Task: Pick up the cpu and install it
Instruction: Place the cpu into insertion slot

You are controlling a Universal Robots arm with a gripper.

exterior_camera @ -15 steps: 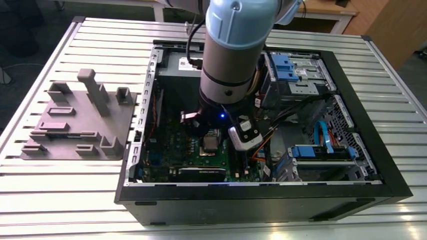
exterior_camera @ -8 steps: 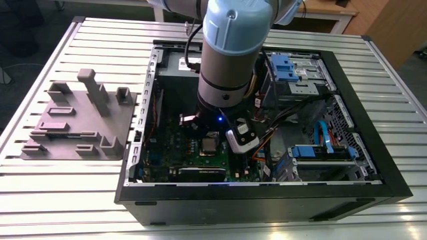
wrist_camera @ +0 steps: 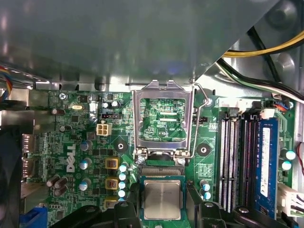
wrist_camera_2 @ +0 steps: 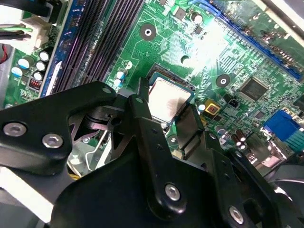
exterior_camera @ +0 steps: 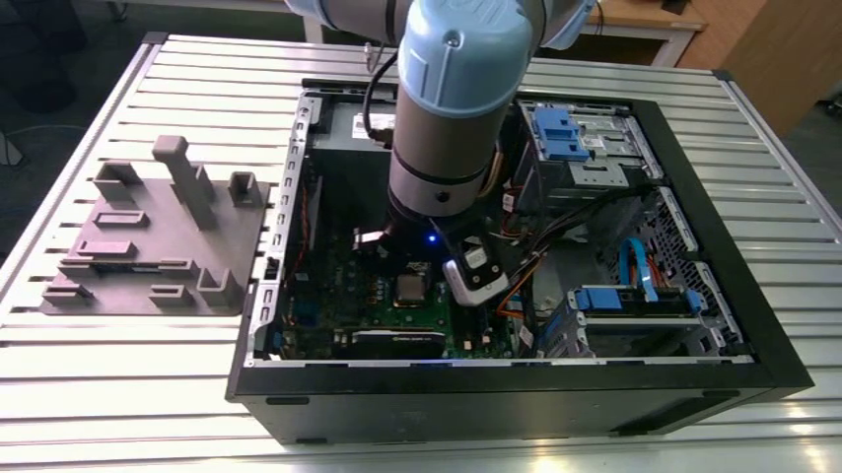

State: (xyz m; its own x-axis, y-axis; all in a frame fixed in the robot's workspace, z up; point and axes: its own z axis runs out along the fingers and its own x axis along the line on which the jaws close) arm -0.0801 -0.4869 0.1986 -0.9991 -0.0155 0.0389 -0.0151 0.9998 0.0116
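Observation:
The cpu (wrist_camera: 162, 199) is a small silvery square held flat just over its socket on the green motherboard (wrist_camera: 71, 142). In the second wrist view the cpu (wrist_camera_2: 167, 97) sits between my black fingers (wrist_camera_2: 141, 107), one on each side. My gripper (wrist_camera_2: 167, 113) is down at its level and closed on it, each finger against the cpu's edge. From the exterior view the cpu (exterior_camera: 410, 288) shows low in the open computer case (exterior_camera: 526, 374), right under the arm's wrist (exterior_camera: 448, 197).
The shiny socket frame (wrist_camera: 163, 118) is flipped up beside the cpu, its wire lever (wrist_camera: 197, 128) raised. Memory slots (wrist_camera: 237, 161) and a blue module run alongside. A big grey metal box (wrist_camera: 118, 38) and cables crowd the case. A grey moulded tray (exterior_camera: 152, 236) lies outside on the slatted table.

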